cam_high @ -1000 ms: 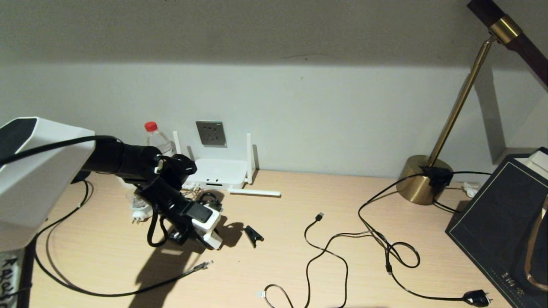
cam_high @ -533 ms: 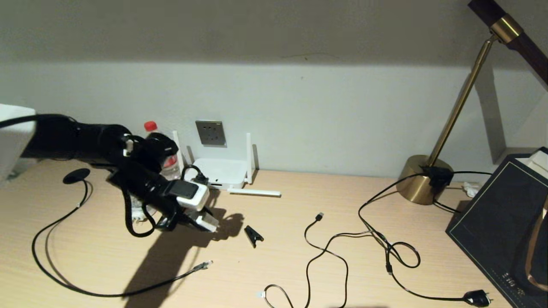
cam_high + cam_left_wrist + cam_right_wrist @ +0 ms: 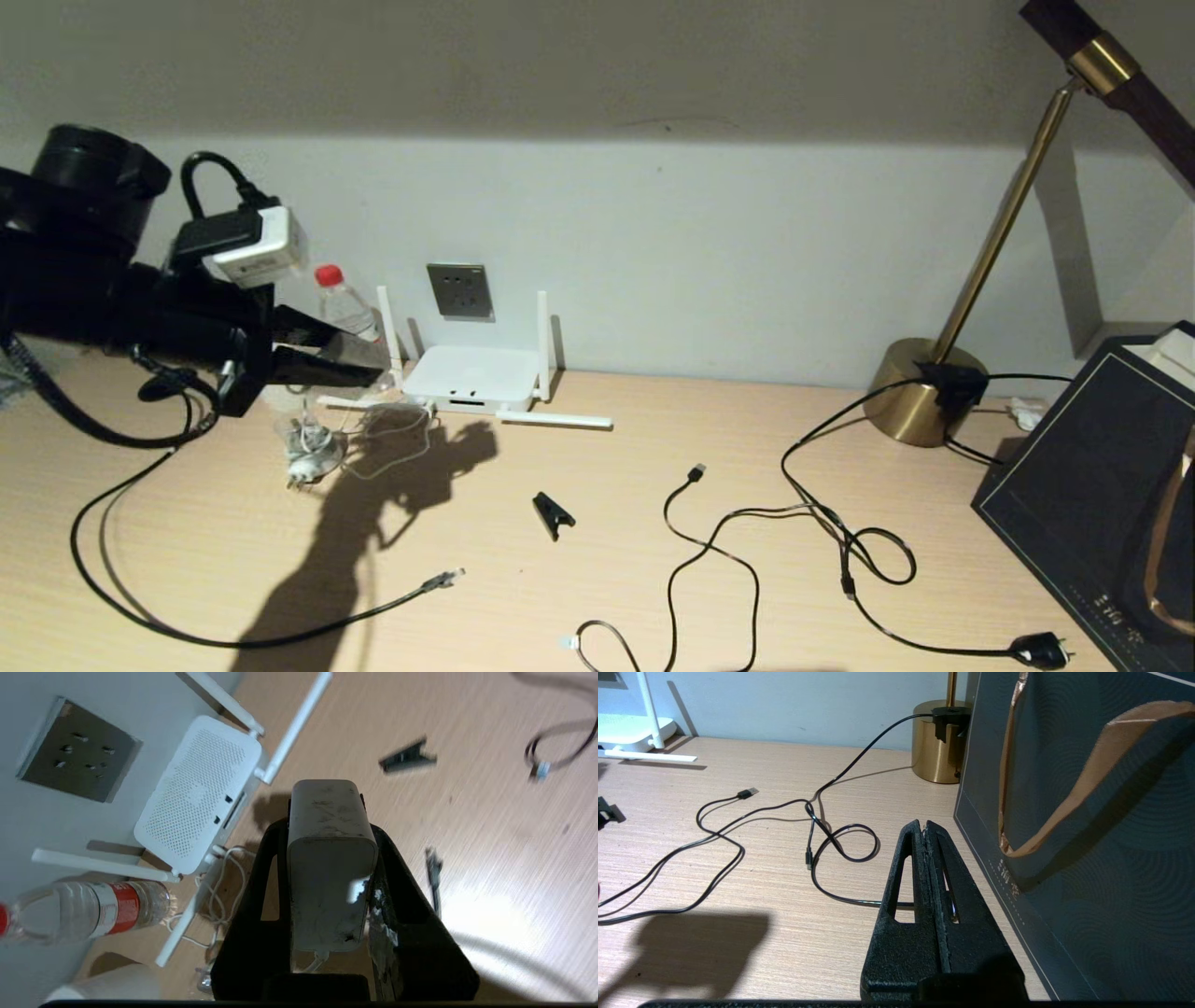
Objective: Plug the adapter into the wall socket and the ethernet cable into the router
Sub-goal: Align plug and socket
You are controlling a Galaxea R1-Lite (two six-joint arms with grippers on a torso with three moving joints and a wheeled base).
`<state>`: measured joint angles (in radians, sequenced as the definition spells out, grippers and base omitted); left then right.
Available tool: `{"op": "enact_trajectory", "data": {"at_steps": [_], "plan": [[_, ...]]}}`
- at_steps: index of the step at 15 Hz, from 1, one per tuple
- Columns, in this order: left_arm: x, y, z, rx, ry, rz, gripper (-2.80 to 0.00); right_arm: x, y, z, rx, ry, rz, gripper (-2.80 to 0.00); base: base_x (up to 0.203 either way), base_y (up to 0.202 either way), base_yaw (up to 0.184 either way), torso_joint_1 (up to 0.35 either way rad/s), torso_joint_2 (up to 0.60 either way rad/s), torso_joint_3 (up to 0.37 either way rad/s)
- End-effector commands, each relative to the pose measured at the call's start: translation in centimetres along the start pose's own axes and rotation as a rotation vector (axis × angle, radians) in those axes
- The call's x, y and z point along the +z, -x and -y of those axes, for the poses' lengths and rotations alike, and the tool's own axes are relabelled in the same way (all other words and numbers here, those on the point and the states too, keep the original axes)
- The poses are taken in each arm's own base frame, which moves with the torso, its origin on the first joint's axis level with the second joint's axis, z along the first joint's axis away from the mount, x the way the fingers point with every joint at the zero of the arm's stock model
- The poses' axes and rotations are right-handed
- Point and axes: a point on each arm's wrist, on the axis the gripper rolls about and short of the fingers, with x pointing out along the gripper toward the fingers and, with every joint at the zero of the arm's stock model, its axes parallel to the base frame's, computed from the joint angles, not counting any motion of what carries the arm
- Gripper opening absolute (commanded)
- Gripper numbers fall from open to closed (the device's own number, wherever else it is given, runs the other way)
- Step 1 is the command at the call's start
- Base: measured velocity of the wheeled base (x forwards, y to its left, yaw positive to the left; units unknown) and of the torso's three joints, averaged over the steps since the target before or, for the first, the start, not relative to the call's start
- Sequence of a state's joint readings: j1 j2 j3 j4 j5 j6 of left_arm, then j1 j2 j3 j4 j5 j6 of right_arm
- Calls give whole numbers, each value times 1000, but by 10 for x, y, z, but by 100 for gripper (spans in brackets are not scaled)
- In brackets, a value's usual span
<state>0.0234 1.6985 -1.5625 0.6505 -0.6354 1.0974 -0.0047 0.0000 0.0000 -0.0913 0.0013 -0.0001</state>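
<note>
Your adapter (image 3: 331,868), the small white cube, sits clamped between the fingers of the left tool (image 3: 359,359), raised off the desk (image 3: 653,560) to the left of the router (image 3: 471,373) and below-left of the wall socket (image 3: 459,290). Its thin white cord (image 3: 224,877) trails down in loose loops by the router's near edge. Judging by look, the cube is light, rigid and smooth-sided, so it could twist in the pads if pushed off-axis; keep the hold on its flat side faces, leaving the pin end free, and push square into the socket. The cord is soft and will drag, so mind it snagging the antennas. The ethernet cable (image 3: 187,635) lies on the desk, its clear plug (image 3: 446,579) resting free near the front, the black line curving left toward its round disc (image 3: 163,385). It looks limp, with a stiff little plug and a fragile latch tab; take it just behind the plug. The right tool (image 3: 927,833) is held well above the desk beside the dark paper bag (image 3: 1087,812), fingers pressed together and empty. Also around: water bottle (image 3: 347,303), round plug with clear top (image 3: 308,455), black clip (image 3: 553,513), USB cable (image 3: 695,473), brass lamp base (image 3: 920,392).
</note>
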Motion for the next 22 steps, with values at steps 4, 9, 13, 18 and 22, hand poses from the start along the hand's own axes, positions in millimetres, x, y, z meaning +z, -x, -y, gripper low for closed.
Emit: {"op": "enact_trajectory", "data": {"at_steps": [4, 9, 13, 18, 22], "plan": [[27, 47, 24, 103, 309, 107, -280, -10, -2, 0, 0, 0, -36, -280, 0, 0, 0, 0, 0, 0], [76, 60, 53, -74, 806, 375, -280, -10, -2, 0, 0, 1, -36, -280, 0, 0, 0, 0, 0, 0], [54, 7, 72, 46, 829, 493, -280, -10, -2, 0, 0, 1, -36, -280, 0, 0, 0, 0, 0, 0], [25, -52, 59, 655, 763, 623, -280, -10, -2, 0, 0, 1, -36, -280, 0, 0, 0, 0, 0, 0], [1, -70, 71, 797, 737, 478, -280, -10, -2, 0, 0, 0, -36, -280, 0, 0, 0, 0, 0, 0]]}}
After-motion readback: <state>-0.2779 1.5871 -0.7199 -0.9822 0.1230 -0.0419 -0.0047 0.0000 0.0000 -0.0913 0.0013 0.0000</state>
